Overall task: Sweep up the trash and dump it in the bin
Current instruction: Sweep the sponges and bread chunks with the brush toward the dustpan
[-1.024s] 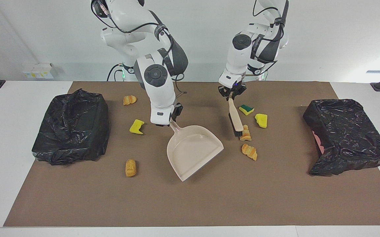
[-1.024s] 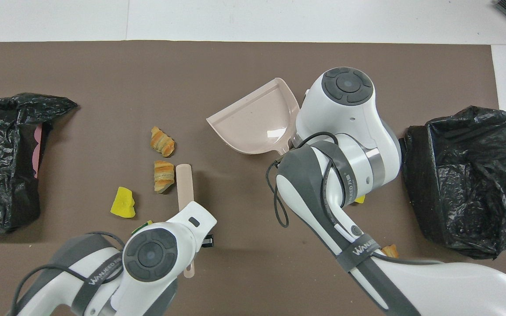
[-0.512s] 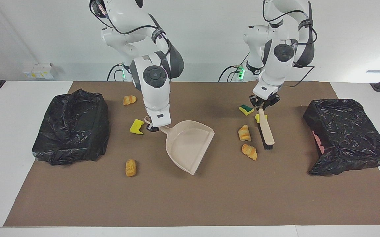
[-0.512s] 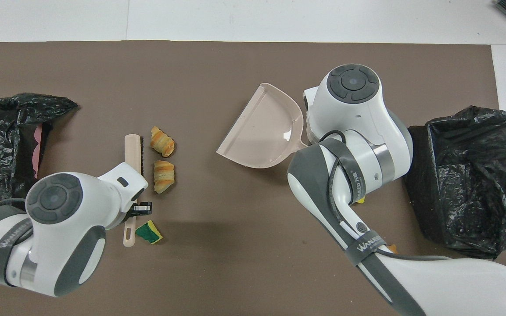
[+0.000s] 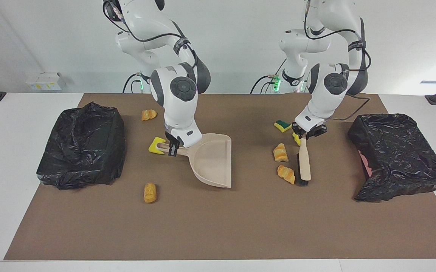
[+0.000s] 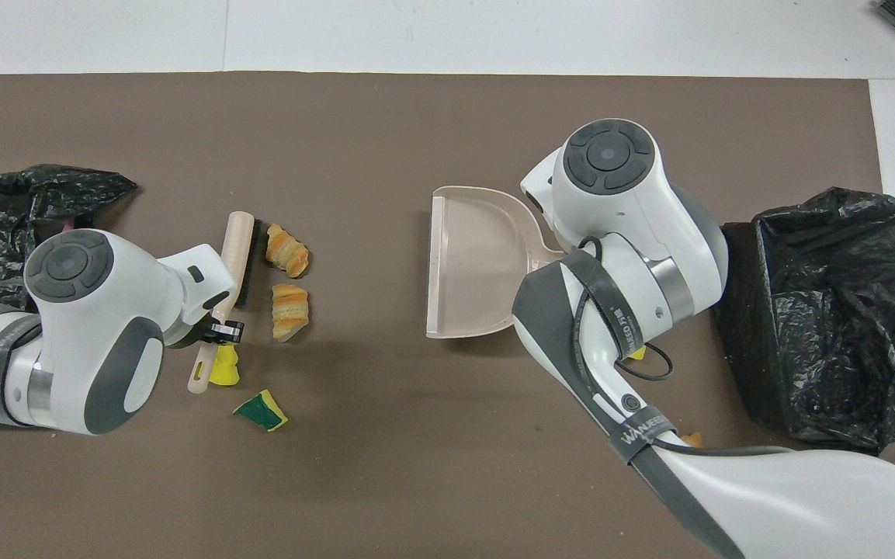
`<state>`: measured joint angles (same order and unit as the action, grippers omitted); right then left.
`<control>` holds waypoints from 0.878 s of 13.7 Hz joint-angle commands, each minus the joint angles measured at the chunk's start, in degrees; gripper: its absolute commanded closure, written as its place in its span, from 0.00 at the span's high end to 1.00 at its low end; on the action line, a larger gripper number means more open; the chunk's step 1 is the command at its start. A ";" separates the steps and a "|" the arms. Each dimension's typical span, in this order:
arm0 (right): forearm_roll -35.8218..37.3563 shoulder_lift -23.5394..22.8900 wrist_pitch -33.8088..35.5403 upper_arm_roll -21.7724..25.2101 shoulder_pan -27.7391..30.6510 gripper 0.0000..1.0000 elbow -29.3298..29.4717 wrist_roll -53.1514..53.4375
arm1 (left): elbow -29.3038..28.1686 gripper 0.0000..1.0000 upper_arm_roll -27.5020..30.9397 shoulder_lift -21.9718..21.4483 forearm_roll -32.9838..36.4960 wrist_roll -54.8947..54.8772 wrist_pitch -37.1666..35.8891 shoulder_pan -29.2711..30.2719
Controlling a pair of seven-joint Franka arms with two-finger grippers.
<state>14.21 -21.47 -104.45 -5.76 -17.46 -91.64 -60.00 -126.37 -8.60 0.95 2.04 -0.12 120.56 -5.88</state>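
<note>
Trash lay scattered on the brown mat point(image 5: 218, 226) that covered the counter point(image 5: 21, 151). Toward the left arm's end, two striped croissants point(image 5: 280, 152) point(image 5: 286, 174) sat beside each other, with a green-and-yellow sponge point(image 5: 283, 125) closer to the robots' edge and a yellow sponge chunk point(image 6: 223, 368) partly hidden under the left tool. Toward the right arm's end there were a yellow sponge piece point(image 5: 156, 146) lying apart from the dustpan handle, a bread roll point(image 5: 149, 114) near the robots' edge, and another roll point(image 5: 150, 192) out toward the counter's edge away from the robots.

The left tool point(image 5: 308, 133) was clamped on the handle of a brush point(image 5: 304, 164), whose dark bristles rested on the mat just beside the croissant that lay farther from the robots. The right tool point(image 5: 172, 145) was clamped on the handle of the beige dustpan point(image 5: 214, 160), which sat near the middle of the mat with its mouth turned toward the croissants, well apart from them.

A black-bagged bin point(image 5: 395, 155) stood at the left arm's end of the counter, and a second one point(image 5: 83, 145) at the right arm's end.
</note>
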 commanded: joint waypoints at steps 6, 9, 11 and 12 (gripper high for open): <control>4.16 -2.78 -2.77 -0.39 -2.66 0.00 -0.38 -6.09 | -2.66 0.00 0.25 -3.93 0.95 -4.97 -4.70 -11.60; 3.73 -3.31 -3.92 -0.39 -2.49 0.00 -0.64 -6.09 | -1.51 0.00 0.34 -3.85 0.86 -4.10 -6.22 -12.41; 3.11 -3.75 -4.10 -0.39 -2.49 0.00 -0.73 -5.22 | -1.34 0.00 0.77 -4.46 0.77 3.06 -6.83 -11.88; 3.11 -3.75 -4.10 -0.39 -2.49 0.00 -0.99 -4.43 | -1.16 0.00 0.86 -4.81 0.77 8.24 -7.53 -11.87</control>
<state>17.24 -25.33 -107.09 -5.82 -20.49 -91.68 -64.47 -127.65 -8.32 -2.03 2.08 1.36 115.02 -17.77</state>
